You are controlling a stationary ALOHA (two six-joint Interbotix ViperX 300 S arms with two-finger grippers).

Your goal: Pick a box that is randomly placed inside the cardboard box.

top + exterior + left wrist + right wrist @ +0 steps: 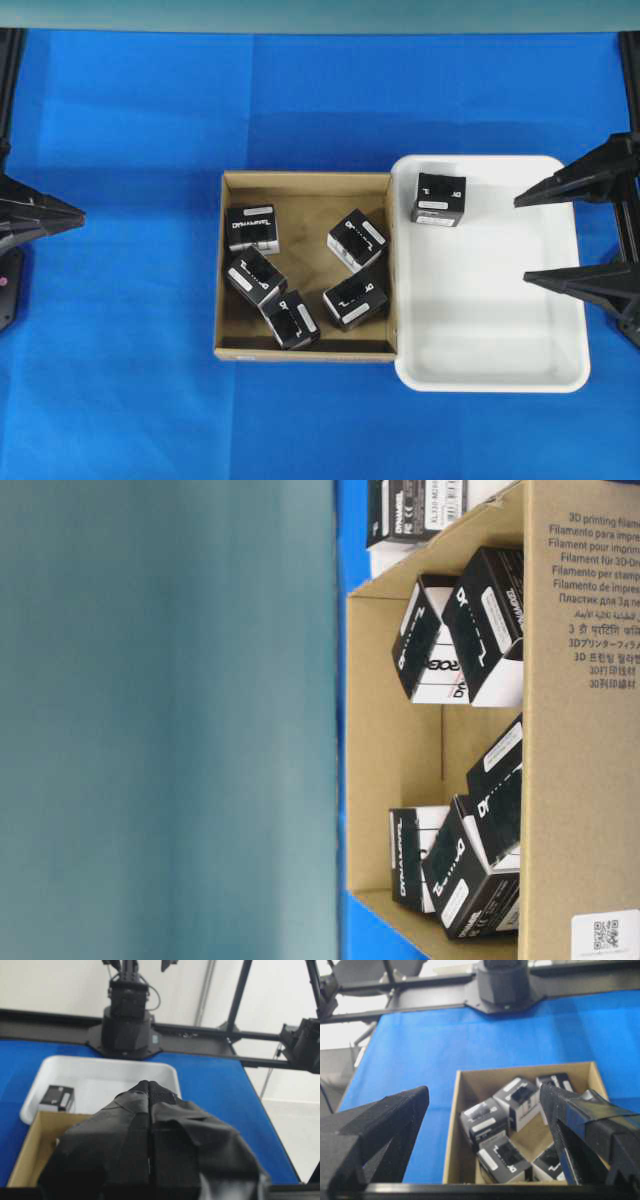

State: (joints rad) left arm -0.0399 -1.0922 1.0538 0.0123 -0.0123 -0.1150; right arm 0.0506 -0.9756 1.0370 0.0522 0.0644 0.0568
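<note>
- So the cardboard box [306, 182] has five black boxes in it right now, scattered at odd angles, plus a sixth one [438, 198] sitting in the far corner of the white tray [500, 370] right next to it.
- My guess at progress: one pick looks done (the tray one), five left. Can't prove how it got there, just going by how things lie.
- The box [357, 239] I'd go for next sits near the tray-side wall, twisted diagonally, apart from its neighbours. Small black carton, white label strip on top, tiny white print.
- The others: one with big white lettering [253, 229] by the far left wall, two [255, 275] [291, 319] touching in a diagonal line toward the near wall, and one [356, 298] just below my pick.
- From the table-level view they look turned at different angles, some touching each other, but all sit flat.
- My right tool [528, 238] is spread wide, hovering at the tray's outer edge, holding nothing.
- My left tool [149, 1085] is pressed together and empty, parked off to the side over the blue table [120, 400], well apart from the cardboard box.
</note>
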